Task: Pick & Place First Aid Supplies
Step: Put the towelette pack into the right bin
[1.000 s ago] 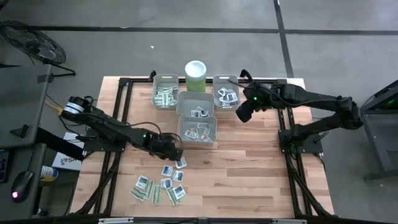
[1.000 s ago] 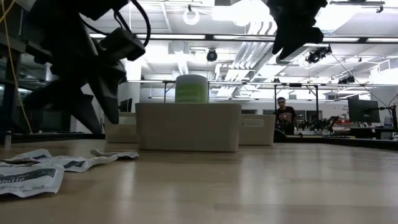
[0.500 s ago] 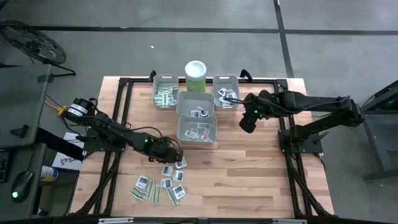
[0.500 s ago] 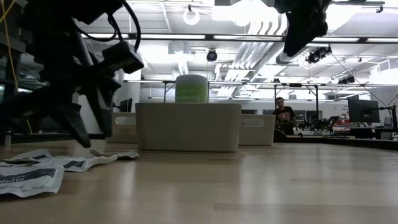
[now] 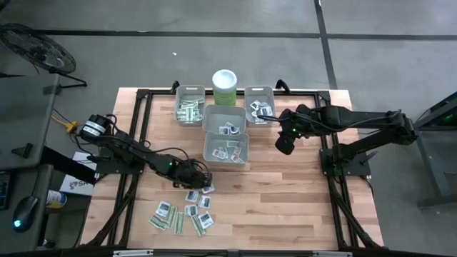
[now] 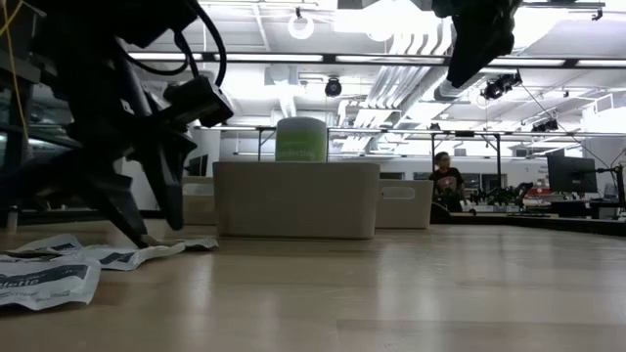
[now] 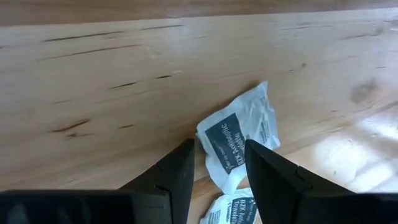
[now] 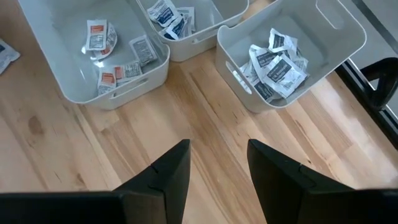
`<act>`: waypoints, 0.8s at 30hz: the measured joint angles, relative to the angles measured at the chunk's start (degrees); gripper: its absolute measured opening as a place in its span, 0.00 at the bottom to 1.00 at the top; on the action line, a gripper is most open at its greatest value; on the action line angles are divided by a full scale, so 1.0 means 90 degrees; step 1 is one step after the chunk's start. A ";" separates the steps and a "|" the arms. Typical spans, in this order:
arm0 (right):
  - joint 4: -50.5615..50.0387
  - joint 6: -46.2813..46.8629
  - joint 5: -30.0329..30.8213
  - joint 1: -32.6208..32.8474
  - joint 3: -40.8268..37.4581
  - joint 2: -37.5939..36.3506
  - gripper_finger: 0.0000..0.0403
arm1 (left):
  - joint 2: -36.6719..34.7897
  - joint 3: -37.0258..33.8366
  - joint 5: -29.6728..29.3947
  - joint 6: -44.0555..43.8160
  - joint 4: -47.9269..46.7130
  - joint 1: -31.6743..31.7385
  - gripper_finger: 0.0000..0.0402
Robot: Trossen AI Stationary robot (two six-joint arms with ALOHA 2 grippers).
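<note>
The first aid supplies are small flat paper packets (image 5: 184,213), lying loose on the desk toward its front edge and left of the middle. More of them are already in the grey bins (image 5: 226,148) near the back edge. I judge each packet to be very light, thin and soft, so it will bend and slide easily on the wood. It is better to pinch it at a raised, crumpled edge than to press on its flat middle.

My left pincer (image 7: 219,171) is low over the desk at the back of the loose pile, and its fingers are apart. Between them lies one white packet with dark print (image 7: 239,138). One crumpled edge of it lifts a little from the wood. I hold nothing yet, and I cannot tell if my fingertips touch the paper.

My right pincer (image 8: 217,163) waits in the air above the bare desk just beside the bins. It is open and empty.
</note>
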 joint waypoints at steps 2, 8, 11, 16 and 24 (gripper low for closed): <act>0.0000 0.0000 -0.0051 -0.0002 0.0000 0.0000 0.38 | 0.0002 0.0000 0.0000 -0.0006 0.0021 0.0002 0.35; 0.0002 0.0000 -0.0159 -0.0002 0.0000 0.0000 0.38 | 0.0009 0.0002 -0.0060 -0.0130 0.0067 0.0002 0.35; 0.0002 0.0000 -0.0209 -0.0002 0.0000 0.0000 0.38 | 0.0014 0.0002 -0.0151 -0.0135 0.0063 0.0000 0.35; 0.0005 0.0031 -0.0262 -0.0002 0.0000 0.0000 0.38 | 0.0014 0.0002 -0.0189 -0.0152 0.0031 0.0000 0.30; 0.0005 0.0022 -0.0263 -0.0002 0.0000 0.0000 0.38 | 0.0022 -0.0010 -0.0192 -0.0023 -0.0041 -0.0003 0.03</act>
